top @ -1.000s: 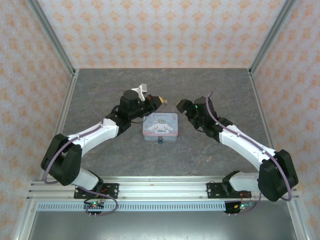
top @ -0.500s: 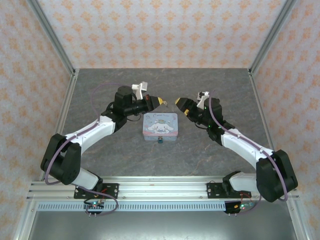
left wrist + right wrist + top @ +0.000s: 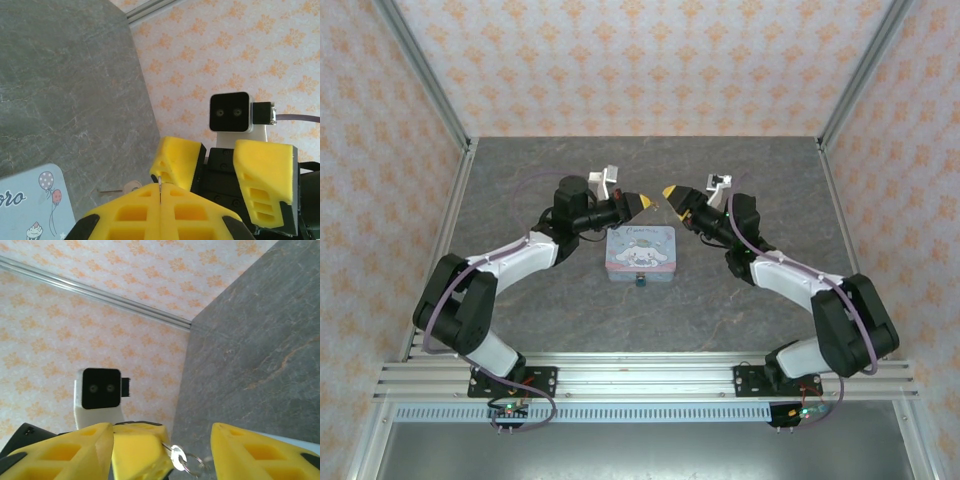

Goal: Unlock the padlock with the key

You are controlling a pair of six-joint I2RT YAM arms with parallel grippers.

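Orange-flowered wallpaper (image 3: 640,60) closes in a grey, stone-patterned table (image 3: 570,315), and a pastel cartoon tin (image 3: 640,250) lies flat at its middle. The teal padlock (image 3: 639,281) sits on the table right against the tin's near edge, well below both arms. Above the tin's far side, the left gripper (image 3: 642,202) and the right gripper (image 3: 670,192) hang raised in the air, tips facing each other with a small gap between them. The left gripper's yellow fingers (image 3: 160,215) are pressed together, pinching the silvery key (image 3: 175,455), which sticks out from the tips with a small ring (image 3: 192,463) dangling from it. The right gripper's fingers (image 3: 265,175) stand wide apart and hold nothing, with the key just in front of the gap between them.
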